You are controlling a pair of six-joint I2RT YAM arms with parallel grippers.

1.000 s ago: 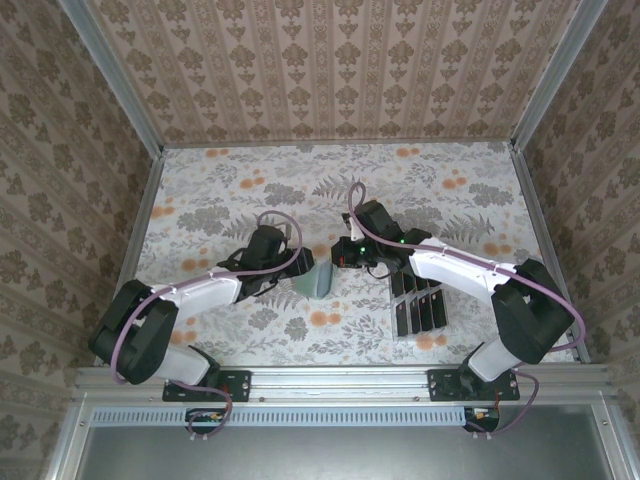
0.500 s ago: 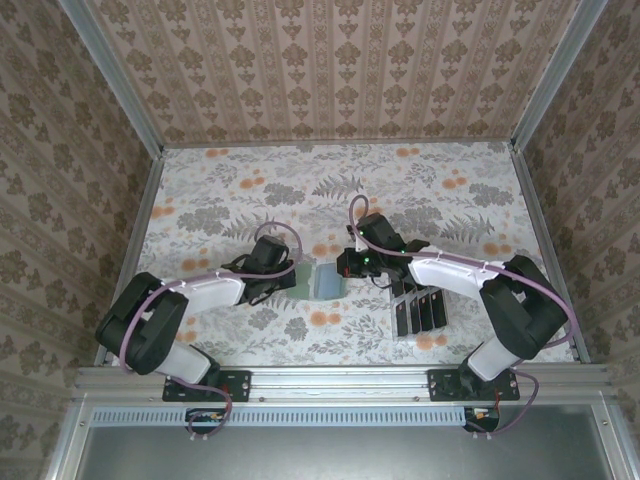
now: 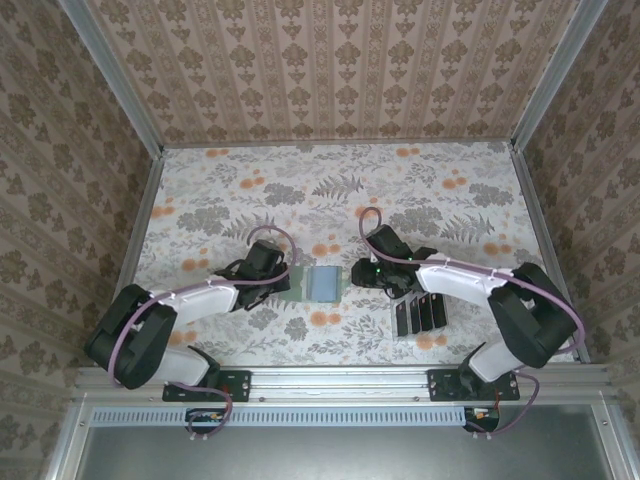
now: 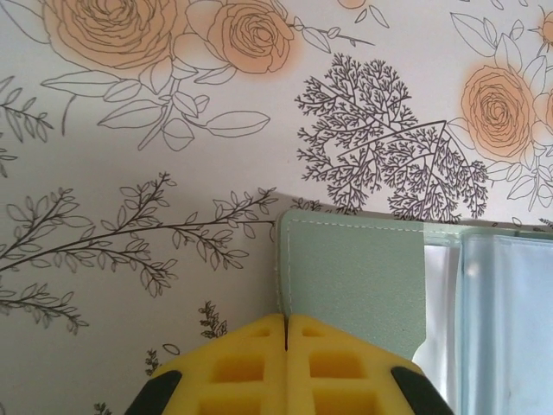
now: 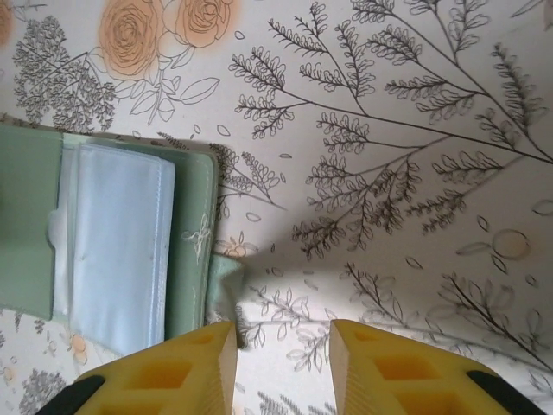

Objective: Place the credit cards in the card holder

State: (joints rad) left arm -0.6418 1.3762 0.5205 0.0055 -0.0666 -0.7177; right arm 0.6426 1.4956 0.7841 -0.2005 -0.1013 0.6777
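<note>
The card holder lies open on the table, sage-green outside, grey-blue inside. My left gripper is at its left flap; the yellow fingertips are pressed together on that flap's near edge. My right gripper stands just right of the card holder with its jaws apart over bare table, nothing between them. A small green tab sticks out beside its left finger. Several black credit cards stand in a clear rack under the right arm.
The clear slotted rack sits near the front right, under the right forearm. The floral table is walled in on three sides, with open room behind the grippers.
The card holder went from raised and tilted between the grippers to lying open flat. My left gripper shut on its left flap. My right gripper let go, opened and drew back to the right.
</note>
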